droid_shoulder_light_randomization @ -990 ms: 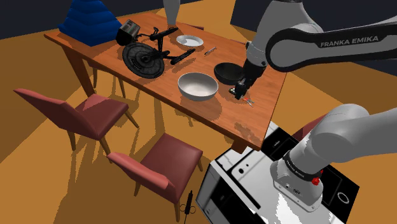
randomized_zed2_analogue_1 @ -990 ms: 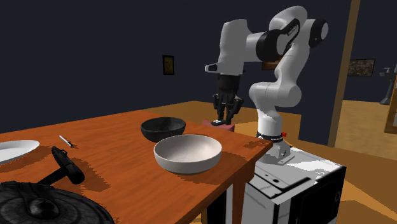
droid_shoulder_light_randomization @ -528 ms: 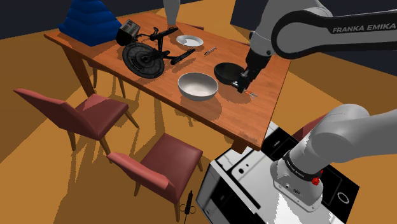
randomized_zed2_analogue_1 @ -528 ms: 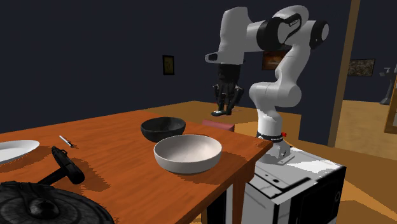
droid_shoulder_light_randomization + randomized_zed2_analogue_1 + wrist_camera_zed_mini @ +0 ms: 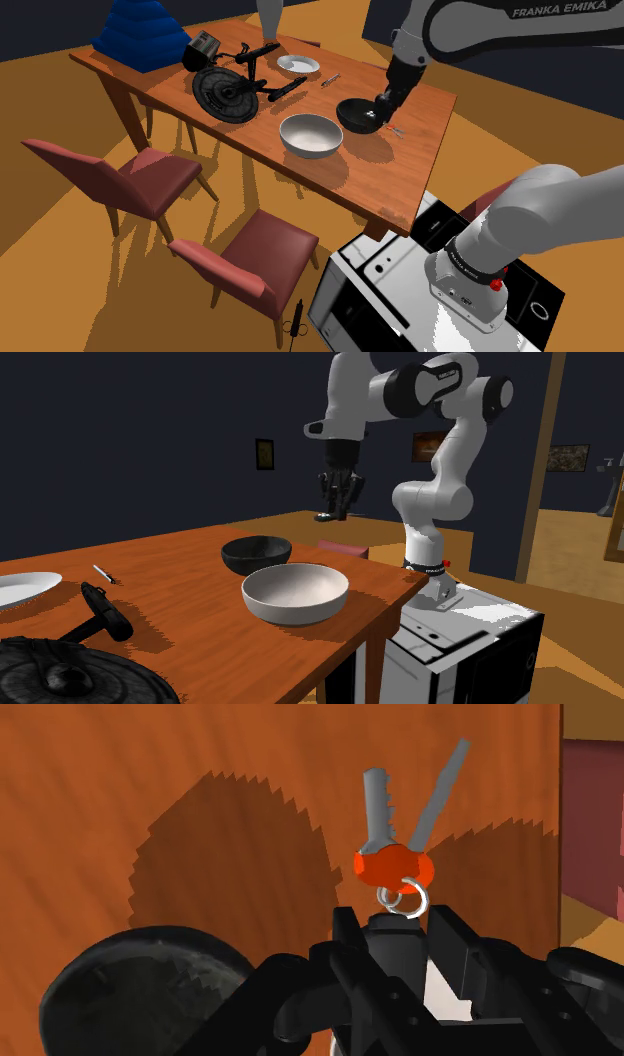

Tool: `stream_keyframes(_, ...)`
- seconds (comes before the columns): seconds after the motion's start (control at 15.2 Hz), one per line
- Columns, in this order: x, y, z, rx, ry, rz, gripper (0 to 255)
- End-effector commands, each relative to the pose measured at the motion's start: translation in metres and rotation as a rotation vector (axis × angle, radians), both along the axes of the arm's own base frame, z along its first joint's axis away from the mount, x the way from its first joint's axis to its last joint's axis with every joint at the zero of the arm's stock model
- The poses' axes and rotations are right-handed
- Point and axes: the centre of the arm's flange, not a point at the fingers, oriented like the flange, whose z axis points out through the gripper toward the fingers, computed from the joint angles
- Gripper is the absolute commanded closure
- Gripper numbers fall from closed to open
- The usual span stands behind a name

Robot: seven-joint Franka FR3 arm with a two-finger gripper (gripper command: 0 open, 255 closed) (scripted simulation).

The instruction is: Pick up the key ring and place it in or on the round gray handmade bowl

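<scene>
Step in hand: carrying, judged. The gripper is closed on the key ring, pinching it at the black fob. The ring is clear of the table.

Location: in the shoulder view, right of centre in the upper half, the gripper stands by the right rim of the dark bowl. In the second exterior view it hangs well above that bowl, upper middle of the frame. The pale bowl sits just beside the dark one, lower left of it.

Orientation: two grey keys splay in a V beyond a red tab. They point away from the fingertips toward the table, with the long axis along the gripper's line.

Next move, judged: centre over the bowl meant, probably the dark rough one, then lower and release.
</scene>
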Motion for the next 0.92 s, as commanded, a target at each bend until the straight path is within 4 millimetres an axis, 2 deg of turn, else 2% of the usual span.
stream_keyframes(0.0,0.021,-0.013,0.001,-0.001,0.0,0.0,255)
stream_keyframes(0.86,0.159,-0.115,0.005,-0.001,0.0,0.0,255)
